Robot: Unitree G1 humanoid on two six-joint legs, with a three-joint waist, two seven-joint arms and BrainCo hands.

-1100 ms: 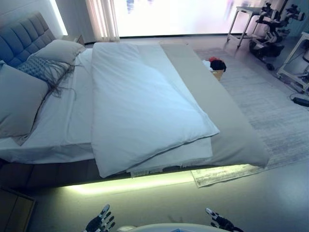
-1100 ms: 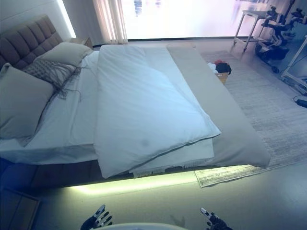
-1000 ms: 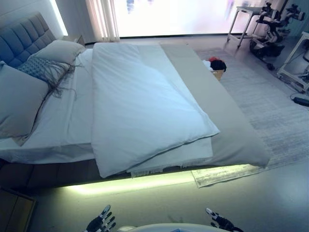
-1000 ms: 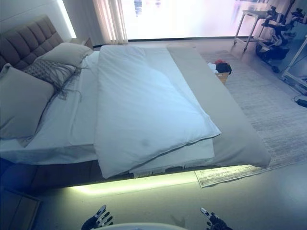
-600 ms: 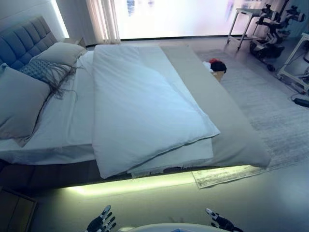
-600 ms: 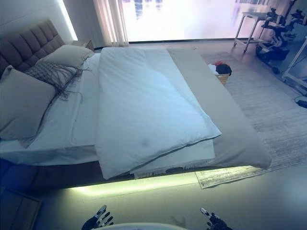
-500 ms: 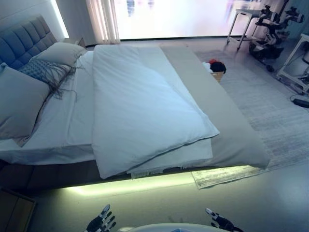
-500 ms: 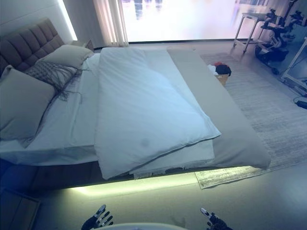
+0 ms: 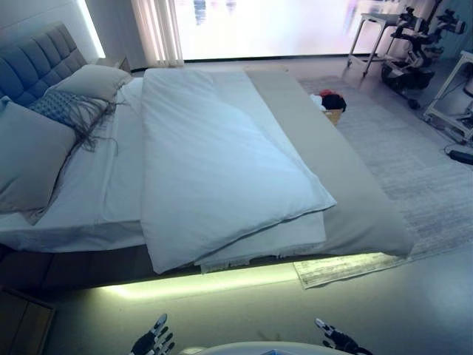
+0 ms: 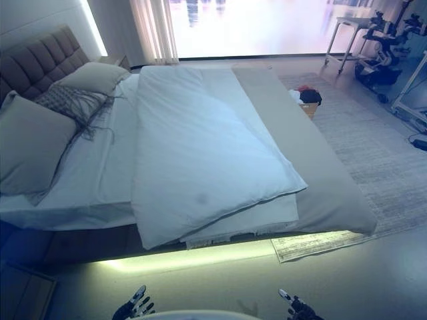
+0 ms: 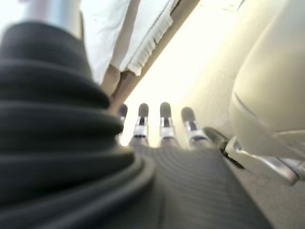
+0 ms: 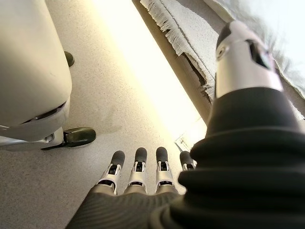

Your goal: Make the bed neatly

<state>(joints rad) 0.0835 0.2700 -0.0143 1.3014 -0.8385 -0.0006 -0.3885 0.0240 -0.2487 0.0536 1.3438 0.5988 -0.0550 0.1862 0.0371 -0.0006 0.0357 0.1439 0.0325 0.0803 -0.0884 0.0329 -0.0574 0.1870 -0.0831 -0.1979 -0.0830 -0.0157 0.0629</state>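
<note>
bare floor (image 9: 244, 303), bed (image 9: 222, 170) beyond

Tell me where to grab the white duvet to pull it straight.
Grip the duvet at its near corner, which hangs over the bed's edge, coming from the floor side below. That corner droops free, so fingers can likely close round it. Both the left hand and the right hand hang open and empty.

I see a white duvet (image 9: 222, 163) over a grey blanket (image 9: 347, 200), grey pillows (image 9: 29, 155), and a striped pale rug (image 9: 414, 170).

Three pillows (image 9: 29, 151) (image 9: 92, 79) (image 9: 68, 107), one duvet (image 9: 214, 163), one rug (image 9: 414, 163), one basket (image 9: 332, 111).
</note>
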